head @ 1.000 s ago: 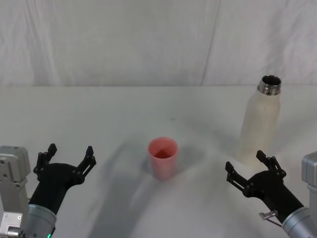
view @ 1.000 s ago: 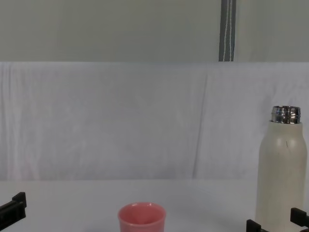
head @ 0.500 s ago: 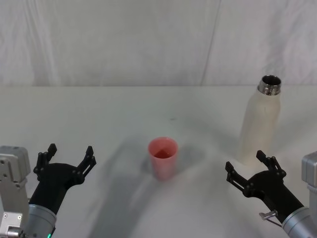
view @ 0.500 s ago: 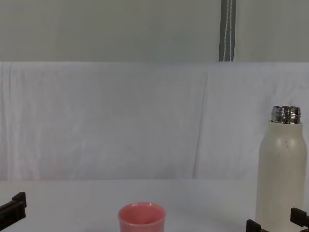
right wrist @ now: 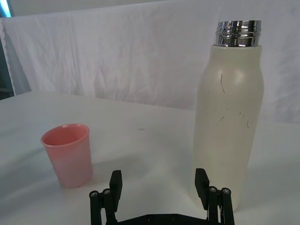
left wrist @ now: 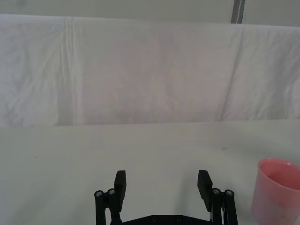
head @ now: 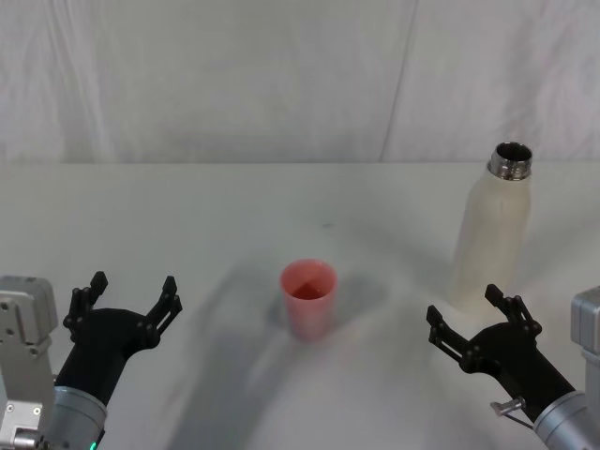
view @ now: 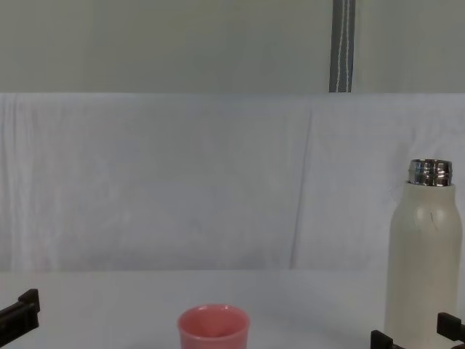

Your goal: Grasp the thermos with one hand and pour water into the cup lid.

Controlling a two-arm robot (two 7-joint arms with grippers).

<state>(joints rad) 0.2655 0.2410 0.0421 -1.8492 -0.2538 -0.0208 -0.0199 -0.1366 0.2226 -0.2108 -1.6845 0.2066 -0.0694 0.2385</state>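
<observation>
One tall cream-white matte thermos (head: 492, 227) with a shiny threaded steel neck stands upright and uncapped at about two o'clock on the white table (head: 206, 225), and one small salmon-pink cup lid (head: 308, 298) sits mouth-up near the centre, well apart from it, probably so the pour has room. Two black grippers wait, both with fingers spread and empty. The right gripper (head: 475, 325), at five o'clock just short of the thermos, looks placed to take it, while the left gripper (head: 129, 300) rests at seven o'clock.

No readable text, label or number appears anywhere.
</observation>
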